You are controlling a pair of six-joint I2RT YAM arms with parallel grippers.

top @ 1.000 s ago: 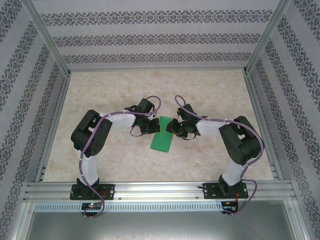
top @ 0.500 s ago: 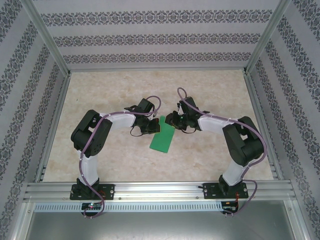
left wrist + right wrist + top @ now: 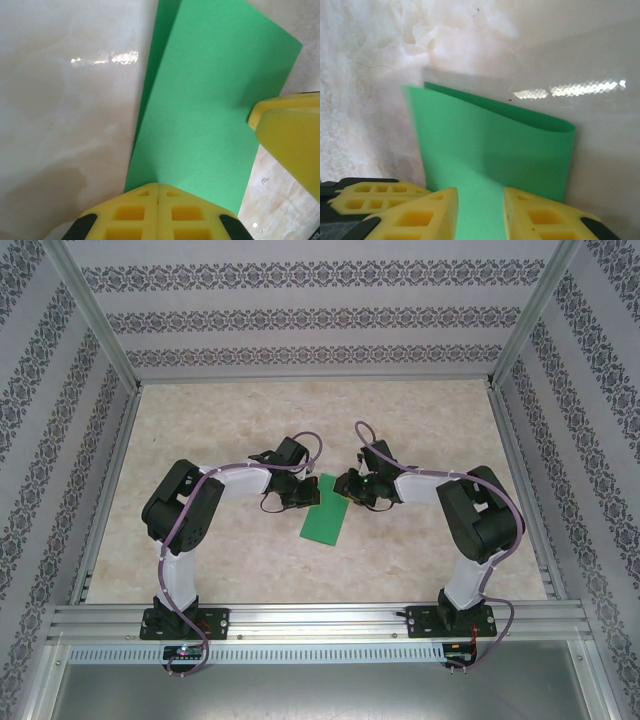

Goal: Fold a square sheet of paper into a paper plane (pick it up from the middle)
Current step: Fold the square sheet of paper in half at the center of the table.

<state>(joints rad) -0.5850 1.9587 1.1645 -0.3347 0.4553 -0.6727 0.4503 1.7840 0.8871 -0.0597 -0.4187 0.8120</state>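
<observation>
A booth with grey patterned walls [image 3: 300, 315] encloses a pale, marbled table [image 3: 430, 420]. A metal rail [image 3: 320, 618] runs along the table's near edge.

Two robot arms are bolted to that rail. The left arm [image 3: 185, 510] and the right arm [image 3: 480, 520] both bend inward, so that their tips meet near the middle of the table.

Between the tips lies the bright green sheet of paper [image 3: 325, 520]. It is folded over on itself into a long rectangle and set at a slight slant. From the right wrist, the fold shows as a soft rounded loop at the far end, and the upper layer bows a little above the lower one. One long side, seen from the left wrist, shows the lower layer peeking out beneath the upper.

The left pincer [image 3: 158, 192] is fully closed, its two yellow fingers pressed flat together. Its tips sit on the near edge of the paper. I cannot tell whether any paper is pinched between them.

The right pincer [image 3: 480, 196] stands a narrow way open, and green paper shows through the gap between its fingers. It sits low over the paper's end without clamping it. One of its yellow fingers [image 3: 287, 135] overlaps the paper's edge in the left wrist view.
</observation>
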